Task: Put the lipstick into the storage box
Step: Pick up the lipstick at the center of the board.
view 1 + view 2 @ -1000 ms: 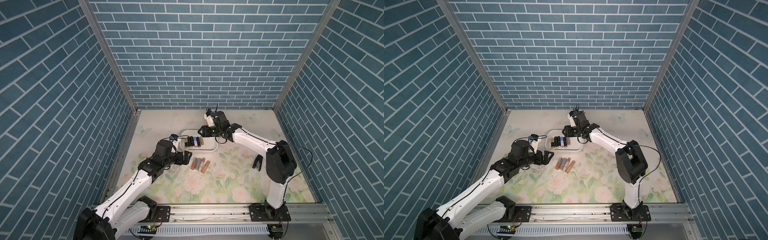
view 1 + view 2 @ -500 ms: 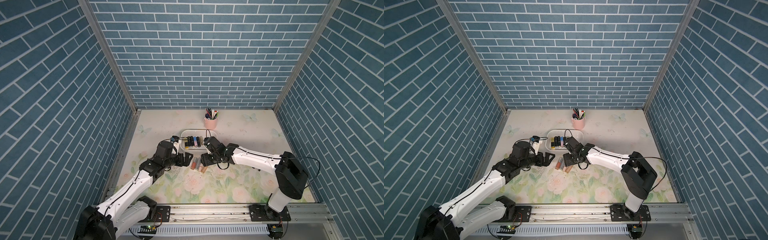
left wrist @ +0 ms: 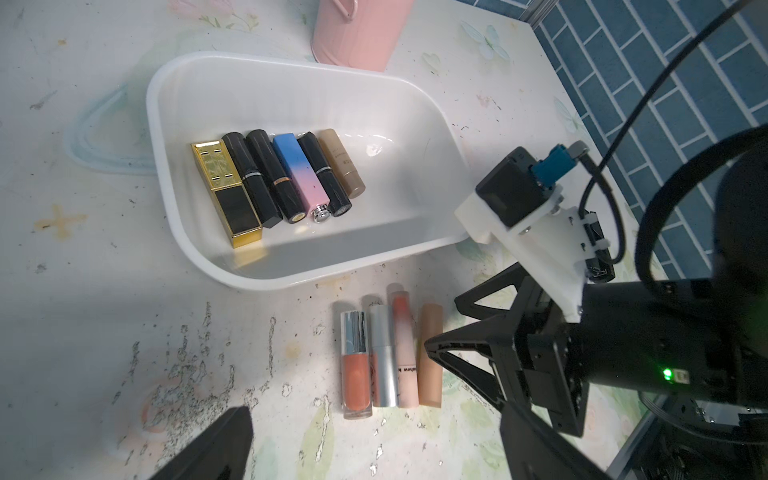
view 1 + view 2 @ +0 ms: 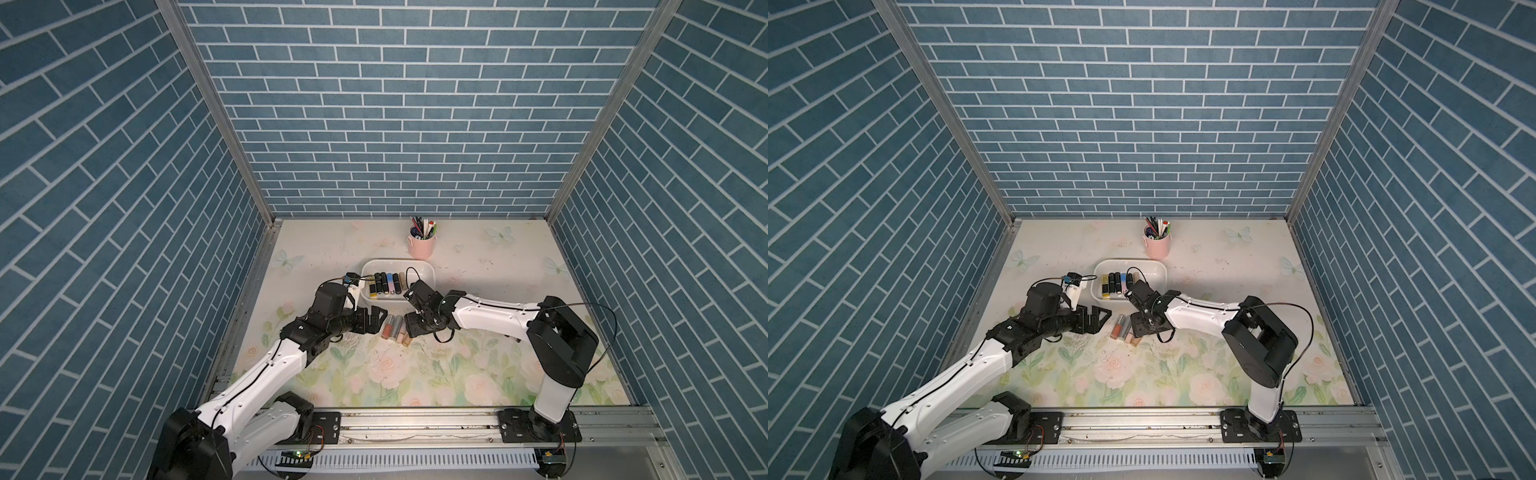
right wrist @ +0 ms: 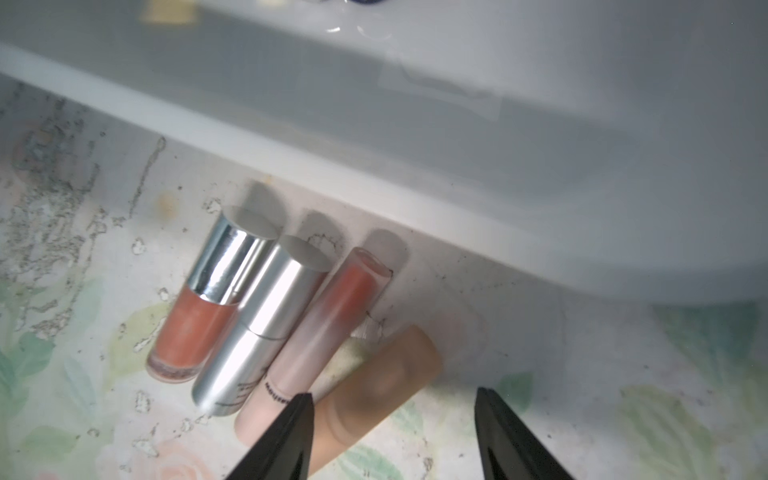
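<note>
Left of centre in both top views the left gripper [image 4: 379, 319] hovers low over the counter [image 4: 478, 257], its jaws spread wide and empty, just where it was a second ago. Right beside it four loose lipsticks [image 4: 395, 328] lie side by side on the counter, touching one another, just below the box [image 4: 429, 269] and unmoved since then: in the left wrist view a gloss [image 3: 356, 368], a silver tube [image 3: 383, 357], a pink tube [image 3: 405, 353] and a beige lipstick [image 3: 430, 357]. The box, at upper centre, holds six lipsticks [image 3: 274, 178] packed in a row toward its left end. The change is the right gripper [image 4: 409, 330]: a second ago it was up at the box's upper right corner, hiding the cup [image 4: 422, 246]; half a second ago it had swung down to the loose row, and now it sits at that row's right end. In the right wrist view its jaws stand partly apart with the beige lipstick lying between them, one tip at the tube's edge, the other well clear of it, so nothing is clamped. The cup, stuffed with pens [image 4: 423, 227], shows again above the box's right end.
</note>
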Motion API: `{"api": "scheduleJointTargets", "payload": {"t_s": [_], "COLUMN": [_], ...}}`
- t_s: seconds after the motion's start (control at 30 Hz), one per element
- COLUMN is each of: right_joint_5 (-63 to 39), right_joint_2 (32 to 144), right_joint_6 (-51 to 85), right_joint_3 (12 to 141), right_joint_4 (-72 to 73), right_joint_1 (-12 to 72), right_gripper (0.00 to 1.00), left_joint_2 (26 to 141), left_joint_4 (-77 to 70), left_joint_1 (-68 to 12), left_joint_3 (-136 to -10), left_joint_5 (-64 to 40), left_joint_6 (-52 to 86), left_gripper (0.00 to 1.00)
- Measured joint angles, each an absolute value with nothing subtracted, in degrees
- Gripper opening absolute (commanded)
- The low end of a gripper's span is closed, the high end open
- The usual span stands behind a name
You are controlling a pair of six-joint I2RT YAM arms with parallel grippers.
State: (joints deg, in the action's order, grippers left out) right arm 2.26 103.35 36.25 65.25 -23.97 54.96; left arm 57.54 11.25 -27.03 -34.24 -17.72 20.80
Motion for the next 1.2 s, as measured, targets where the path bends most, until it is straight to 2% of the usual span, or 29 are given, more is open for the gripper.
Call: {"api": "scheduleJointTargets", "payload": {"t_s": [1.2], "right_joint_5": [2.2], "right_joint_2": [104.33], "right_joint_6": [36.29], "right_joint_3": [64.45], "right_joint_4": [-24.75], "right_joint_1": [56.05], "right_gripper": [0.56], "left_joint_2": [57.43], "left_joint_4": [11.25], "left_joint_1": [-27.03], "left_joint_3": [-34.24], "left_joint_5": [-17.56], "left_joint_6": [20.29], "left_gripper": [1.0]}}
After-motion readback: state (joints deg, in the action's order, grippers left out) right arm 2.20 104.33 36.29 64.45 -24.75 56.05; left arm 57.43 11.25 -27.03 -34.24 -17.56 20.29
